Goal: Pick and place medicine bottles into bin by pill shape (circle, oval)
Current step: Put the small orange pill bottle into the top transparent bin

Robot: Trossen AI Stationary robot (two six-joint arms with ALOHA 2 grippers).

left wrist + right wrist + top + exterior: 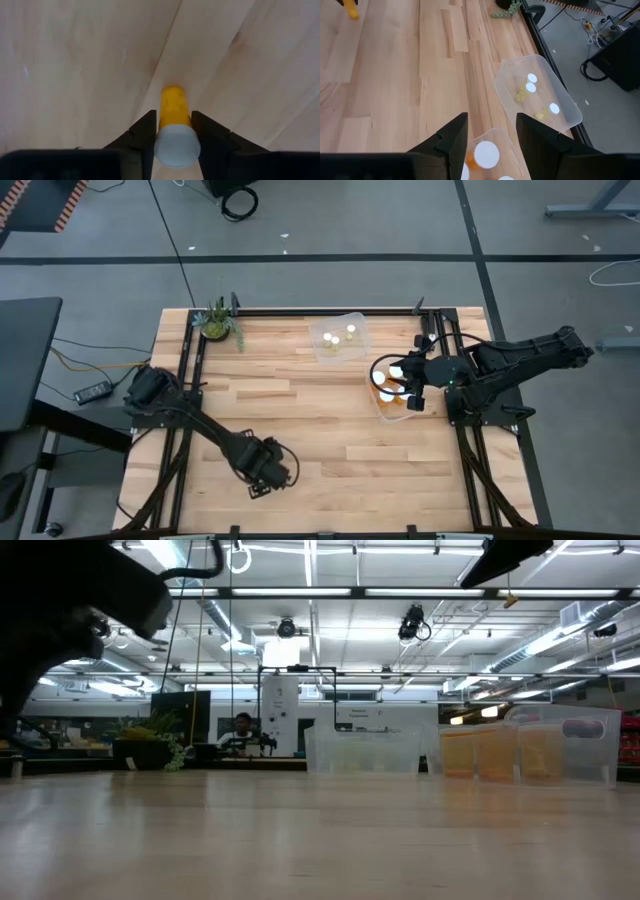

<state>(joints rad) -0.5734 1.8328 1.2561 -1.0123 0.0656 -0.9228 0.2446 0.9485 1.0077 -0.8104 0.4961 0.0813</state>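
Observation:
My left gripper (266, 472) is near the table's front edge, left of the middle, shut on a small amber bottle (173, 106) with a white cap (176, 145). My right gripper (491, 131) is open above the right clear bin (392, 392). That bin holds several white-capped bottles, and one cap (486, 154) shows below and between the fingers. A second clear bin (340, 338) at the far middle holds three bottles (531, 88). Both bins show in the low view (365, 750), the right bin with amber inside (525, 755). My left gripper pinches the bottle between its two fingers (145, 134), on the bottle's upper body just under the cap (174, 122). The fingers point down at the table and lie along the bottle, whose cap faces the wrist. I cannot tell whether its bottom touches the wood.
A small potted plant (217, 323) stands at the far left corner. Dark frame rails (186, 360) run along the table's left and right sides. Bare wood (330, 430) lies between the two grippers.

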